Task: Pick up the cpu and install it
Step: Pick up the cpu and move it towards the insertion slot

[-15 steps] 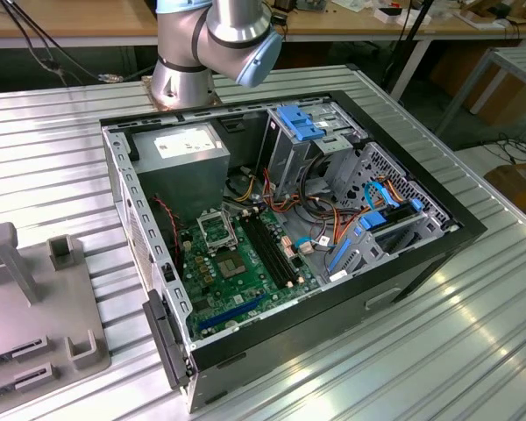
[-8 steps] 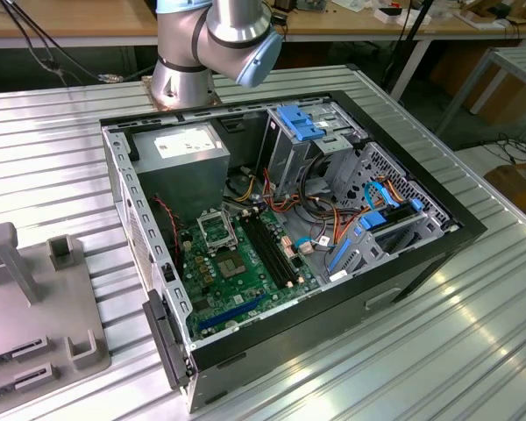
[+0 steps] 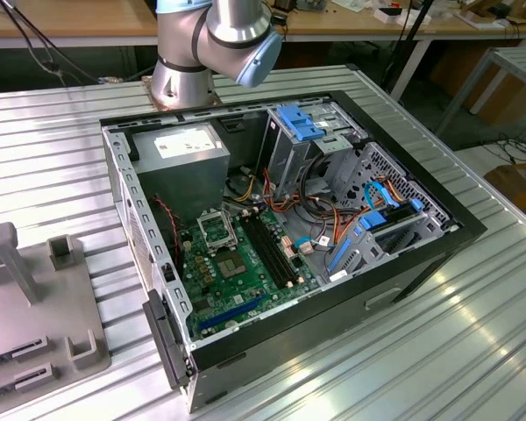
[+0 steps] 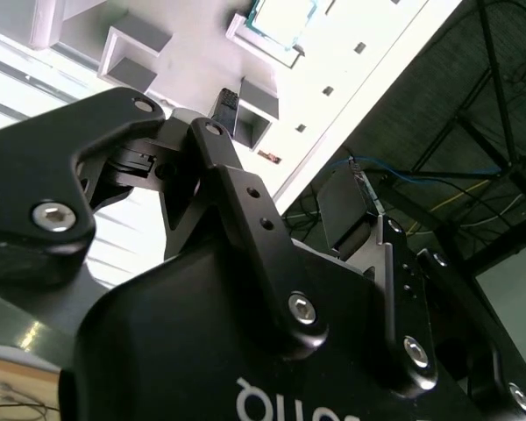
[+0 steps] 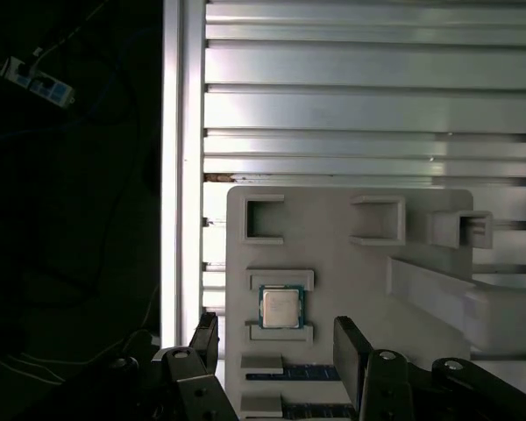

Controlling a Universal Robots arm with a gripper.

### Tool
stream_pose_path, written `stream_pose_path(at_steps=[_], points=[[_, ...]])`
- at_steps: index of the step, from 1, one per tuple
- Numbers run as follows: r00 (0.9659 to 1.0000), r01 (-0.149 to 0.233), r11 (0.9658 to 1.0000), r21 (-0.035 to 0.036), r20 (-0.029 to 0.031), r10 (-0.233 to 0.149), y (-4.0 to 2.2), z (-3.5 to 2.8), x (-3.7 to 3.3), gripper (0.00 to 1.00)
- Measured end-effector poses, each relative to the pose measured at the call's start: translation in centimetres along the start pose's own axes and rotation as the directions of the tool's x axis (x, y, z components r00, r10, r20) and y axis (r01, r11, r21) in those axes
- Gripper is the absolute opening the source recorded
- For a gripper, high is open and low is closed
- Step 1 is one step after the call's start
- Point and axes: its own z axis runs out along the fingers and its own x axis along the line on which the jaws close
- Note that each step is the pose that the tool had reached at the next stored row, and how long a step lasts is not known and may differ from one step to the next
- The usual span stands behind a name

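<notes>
The cpu (image 5: 280, 307), a small square chip with a pale silver top, lies flat in a recess of a light grey holder plate (image 5: 333, 263). In the second wrist view the cpu (image 4: 280, 17) sits on the same plate, beyond the black gripper body. My gripper (image 5: 279, 346) hangs above the plate, open. Its two black fingers (image 5: 351, 346) stand apart on either side of the cpu's line, a little short of it, with nothing between them. In the exterior view the green motherboard (image 3: 245, 263) lies inside the open computer case, its silver-framed socket (image 3: 217, 230) near the power supply.
The case (image 3: 403, 263) lies open on a ribbed metal table (image 3: 438, 351), with cables, blue drive bays and memory slots inside. At the exterior view's left is the grey holder plate (image 3: 35, 298), which has raised blocks. The arm's base (image 3: 184, 79) stands behind the case.
</notes>
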Motion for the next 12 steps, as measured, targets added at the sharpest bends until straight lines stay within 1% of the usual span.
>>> stream_pose_path(at_steps=[5, 12], points=[[1.0000, 0.000, 1.0000, 0.0000, 0.0000, 0.000, -0.01, 0.24, 0.00, 0.64], [1.0000, 0.000, 1.0000, 0.0015, 0.0000, 0.000, -0.01, 0.30, 0.00, 0.64]])
